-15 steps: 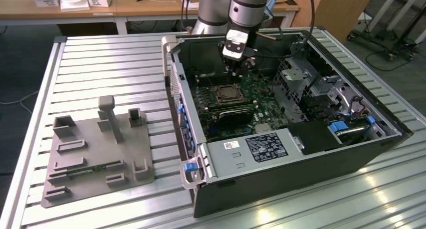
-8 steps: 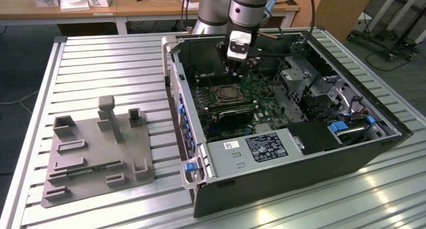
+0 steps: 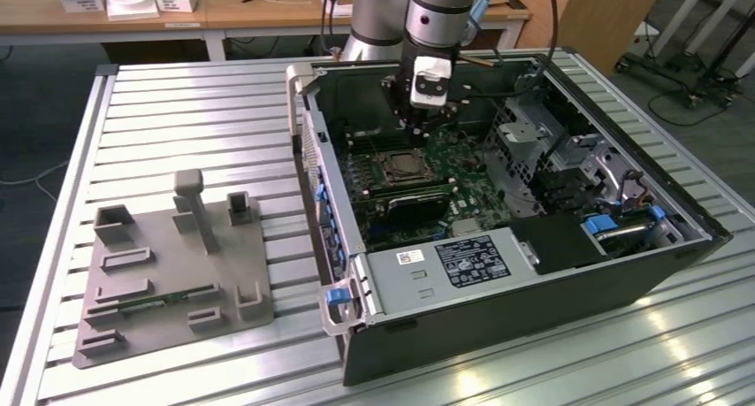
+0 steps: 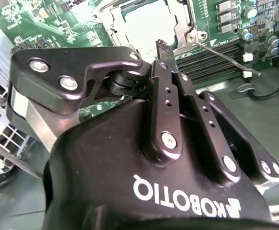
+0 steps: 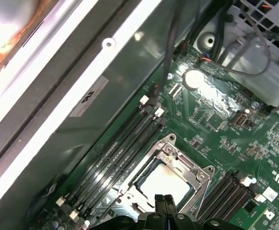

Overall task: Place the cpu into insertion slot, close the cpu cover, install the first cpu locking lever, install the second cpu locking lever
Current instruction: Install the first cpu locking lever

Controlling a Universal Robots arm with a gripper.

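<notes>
The cpu [image 5: 164, 183] lies flat in the insertion slot [image 3: 406, 167] on the green board, its silver top showing. The cpu cover [image 5: 193, 168] lies down around it as a silver frame. In the second wrist view the cpu [image 4: 146, 19] shows pale inside the cover [image 4: 181, 29], and a thin metal locking lever [image 4: 223, 56] sticks out from the socket corner over the memory slots. My gripper [image 5: 164, 200] hangs just above the socket's edge, fingers shut together with nothing between them. In the exterior view my gripper [image 3: 418, 125] is inside the case, above the socket.
Long black memory slots [image 5: 111, 154] flank the socket. A silver-grey box with a white label [image 3: 472, 260] and a drive cage [image 3: 554, 149] fill the case's near and right parts. The case wall [image 3: 309, 158] stands close. A grey fixture plate [image 3: 165, 273] lies on the slatted table.
</notes>
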